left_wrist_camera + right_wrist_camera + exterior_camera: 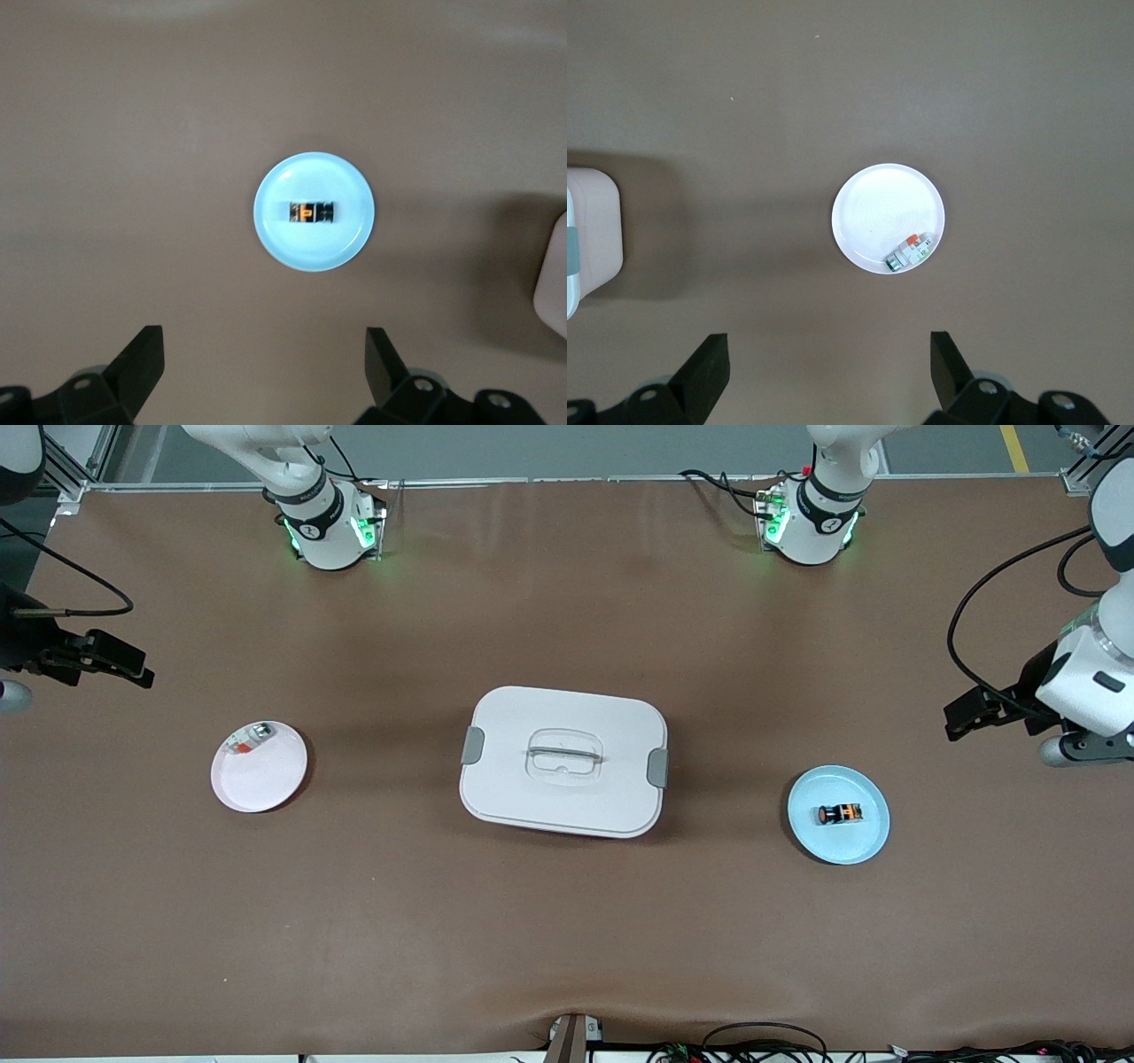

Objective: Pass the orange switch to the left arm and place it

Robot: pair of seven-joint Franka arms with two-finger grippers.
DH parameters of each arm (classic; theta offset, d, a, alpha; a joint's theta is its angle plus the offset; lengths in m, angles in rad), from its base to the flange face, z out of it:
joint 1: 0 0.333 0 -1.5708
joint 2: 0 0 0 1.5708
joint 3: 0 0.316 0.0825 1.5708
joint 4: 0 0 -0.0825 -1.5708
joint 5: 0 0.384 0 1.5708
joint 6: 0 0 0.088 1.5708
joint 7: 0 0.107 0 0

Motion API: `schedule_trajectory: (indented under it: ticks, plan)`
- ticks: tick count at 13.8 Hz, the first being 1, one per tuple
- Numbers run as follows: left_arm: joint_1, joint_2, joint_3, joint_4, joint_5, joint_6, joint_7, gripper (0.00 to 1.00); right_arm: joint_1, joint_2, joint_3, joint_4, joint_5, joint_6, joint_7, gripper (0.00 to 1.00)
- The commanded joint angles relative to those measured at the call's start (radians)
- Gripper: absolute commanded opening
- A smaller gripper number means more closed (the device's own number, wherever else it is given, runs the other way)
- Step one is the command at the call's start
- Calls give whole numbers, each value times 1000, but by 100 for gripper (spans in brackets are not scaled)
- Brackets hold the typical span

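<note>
Both grippers, left (264,372) and right (824,372), hang spread and empty at the frame's edges; I fear knocking the tiny orange switch (840,814), lower right on its blue plate (864,846), or clipping the box (563,762) mid-frame.

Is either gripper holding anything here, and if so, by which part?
Nothing is held. Both the left gripper and right gripper are open; the orange switch lies on its blue plate.

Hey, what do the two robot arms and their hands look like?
Both arms are white and rounded, with black bands at the joints and green lights glowing at their bases. The left hand and right hand are black, each with two angular fingers. Black cables loop alongside both arms.
</note>
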Motion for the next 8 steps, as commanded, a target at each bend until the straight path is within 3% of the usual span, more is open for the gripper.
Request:
schedule_trajectory:
  ticks: [1,4,6,8]
  plan:
    - [-108,-78,118,-16,-18,-70,-10,100,-15,5,12,16,-16,-20,1,100]
    - [-162,-117,152,-19,-20,-139,-10,100,-20,5,12,16,-18,-24,2,100]
    - [-241,-132,236,-20,-20,-159,-7,100,-18,5,12,16,-18,-24,2,100]
    - [-240,-143,240,-22,-26,-161,-4,100,-20,5,12,16,-18,-23,2,100]
